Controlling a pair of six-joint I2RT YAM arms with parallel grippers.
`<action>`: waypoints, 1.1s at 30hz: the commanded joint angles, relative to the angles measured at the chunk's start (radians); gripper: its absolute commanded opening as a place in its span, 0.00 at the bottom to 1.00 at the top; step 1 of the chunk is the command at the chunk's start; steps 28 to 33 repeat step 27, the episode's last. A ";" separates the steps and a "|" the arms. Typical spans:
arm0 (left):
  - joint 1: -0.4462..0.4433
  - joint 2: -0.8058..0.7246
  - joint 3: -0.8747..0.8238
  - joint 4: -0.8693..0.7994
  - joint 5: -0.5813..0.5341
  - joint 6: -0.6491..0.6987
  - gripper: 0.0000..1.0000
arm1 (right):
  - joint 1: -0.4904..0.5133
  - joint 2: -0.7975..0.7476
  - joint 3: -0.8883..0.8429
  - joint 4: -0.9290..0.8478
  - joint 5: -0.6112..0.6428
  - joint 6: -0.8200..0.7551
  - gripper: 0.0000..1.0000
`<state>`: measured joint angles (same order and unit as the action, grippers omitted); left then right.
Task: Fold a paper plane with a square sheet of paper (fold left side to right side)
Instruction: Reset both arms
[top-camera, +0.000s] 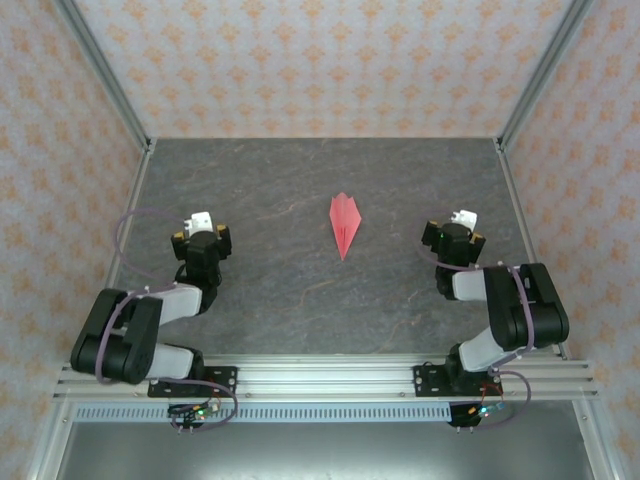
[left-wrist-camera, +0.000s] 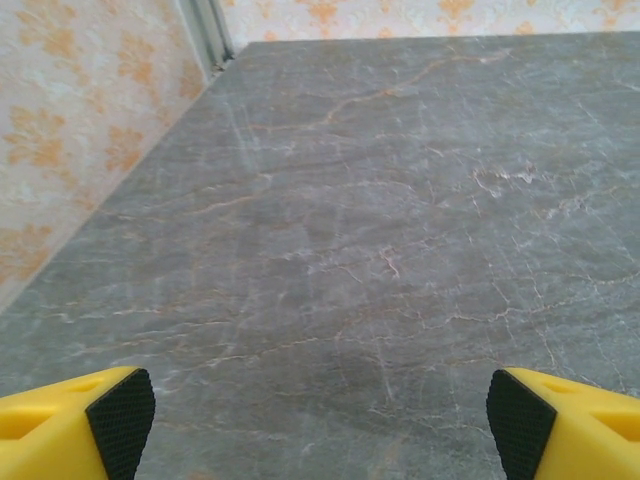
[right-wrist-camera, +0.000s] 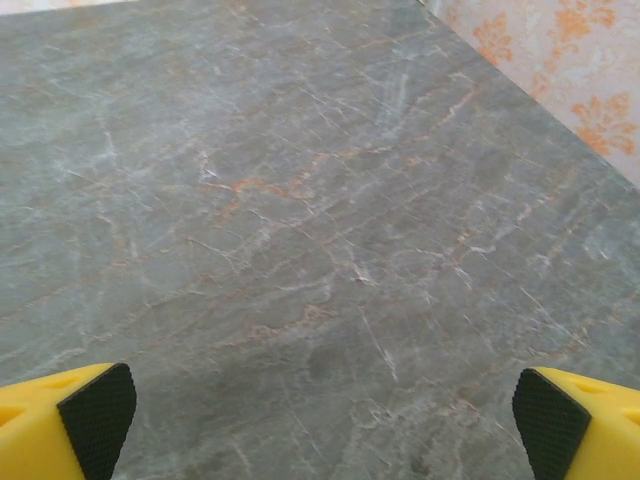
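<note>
Paper plane lies flat, centre — likely light, flimsy; pinch gently along its spine. Left gripper, right gripper — both wide open, empty.

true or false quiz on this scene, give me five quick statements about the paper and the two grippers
1. The paper plane lies flat on the table as a slim, pointed dart. True.
2. The left gripper and the right gripper both stand open. True.
3. The left gripper is pinching the paper plane. False: its jaws are empty, and the plane lies apart from it on the table.
4. The paper plane rests against the left wall. False: it sits mid-table, between the two arms.
5. The right gripper has bare table under its fingers. True.
</note>
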<state>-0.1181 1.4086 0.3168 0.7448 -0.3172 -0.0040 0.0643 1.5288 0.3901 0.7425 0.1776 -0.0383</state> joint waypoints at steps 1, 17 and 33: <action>0.013 0.097 0.013 0.201 0.108 0.049 0.88 | -0.021 -0.007 0.022 0.043 -0.055 0.013 1.00; 0.061 0.089 0.097 0.022 0.161 0.004 1.00 | -0.021 -0.011 0.020 0.046 -0.059 0.006 1.00; 0.062 0.089 0.098 0.023 0.162 0.004 1.00 | -0.021 -0.010 0.021 0.044 -0.060 0.006 1.00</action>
